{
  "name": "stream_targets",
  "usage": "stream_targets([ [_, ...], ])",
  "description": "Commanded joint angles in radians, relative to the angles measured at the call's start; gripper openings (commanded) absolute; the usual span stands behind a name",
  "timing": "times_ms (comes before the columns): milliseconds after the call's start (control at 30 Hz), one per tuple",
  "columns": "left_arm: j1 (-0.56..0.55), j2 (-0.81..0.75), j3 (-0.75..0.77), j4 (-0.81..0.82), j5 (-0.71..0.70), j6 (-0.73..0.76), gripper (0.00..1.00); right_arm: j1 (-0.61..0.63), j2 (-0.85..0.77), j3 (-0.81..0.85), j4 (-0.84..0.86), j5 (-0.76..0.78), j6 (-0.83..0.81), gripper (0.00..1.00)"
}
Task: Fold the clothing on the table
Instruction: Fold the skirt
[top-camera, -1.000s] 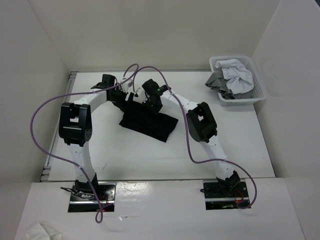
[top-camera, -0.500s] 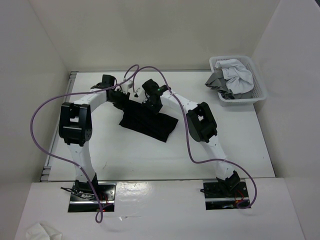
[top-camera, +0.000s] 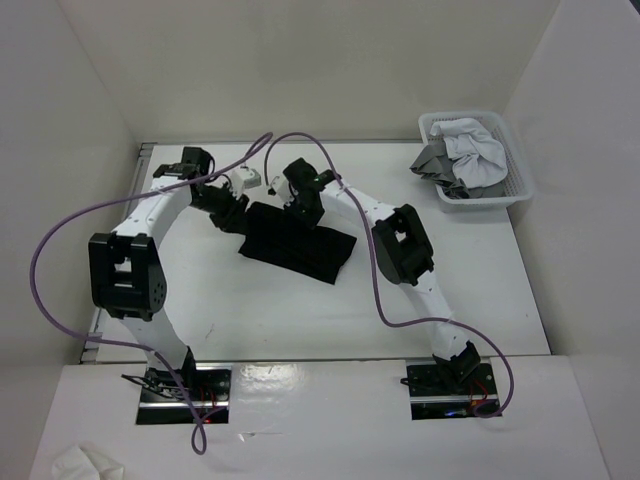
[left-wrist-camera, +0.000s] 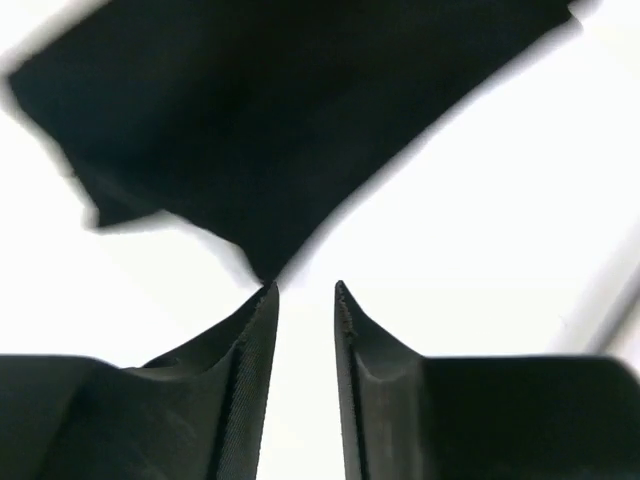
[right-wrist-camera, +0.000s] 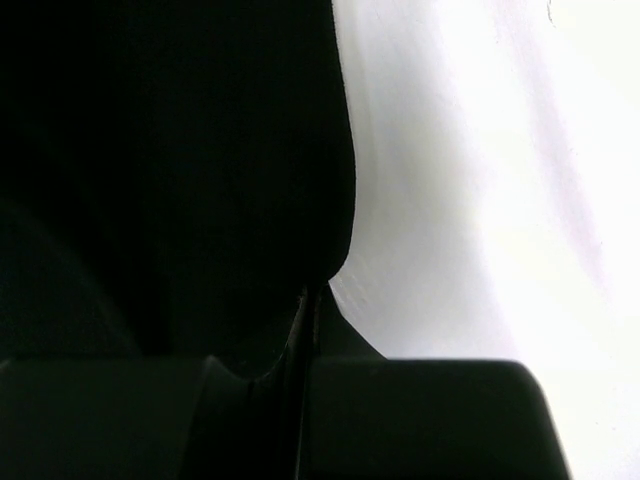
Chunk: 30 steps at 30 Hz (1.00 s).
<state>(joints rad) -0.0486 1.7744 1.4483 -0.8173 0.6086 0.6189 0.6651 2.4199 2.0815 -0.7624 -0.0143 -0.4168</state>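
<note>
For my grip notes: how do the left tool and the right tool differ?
Left tool shows a narrow gap with nothing in it; right tool is shut, seemingly pinching the black garment. Left tool sits over bare table beside the garment; right tool is at its far edge. Both are black.

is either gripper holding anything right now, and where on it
The right gripper is shut on the clothing, pinching its far edge. The left gripper stands open and empty, just short of a corner.
</note>
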Motion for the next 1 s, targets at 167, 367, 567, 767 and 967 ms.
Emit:
stream_targets([
  [167,-0.028,0.056,-0.074,-0.457,0.085,0.358,0.4,0.005,0.065,0.126,-0.089,0.033,-0.002,0.0],
  [367,0.058,-0.012,-0.123,-0.205,0.105,0.193,0.52,0.005,0.085,0.169,-0.107,0.033,-0.002,0.0],
  [567,0.069,-0.082,-0.149,0.169,0.053,-0.099,0.85,0.005,0.085,0.16,-0.117,0.033,0.007,0.0],
  [767,0.069,0.023,-0.072,0.332,0.053,-0.254,0.88,0.005,0.041,0.075,-0.084,0.053,0.007,0.0],
  [967,0.059,0.149,0.036,0.388,0.071,-0.275,0.88,0.005,0.012,0.025,-0.066,0.062,0.007,0.0],
])
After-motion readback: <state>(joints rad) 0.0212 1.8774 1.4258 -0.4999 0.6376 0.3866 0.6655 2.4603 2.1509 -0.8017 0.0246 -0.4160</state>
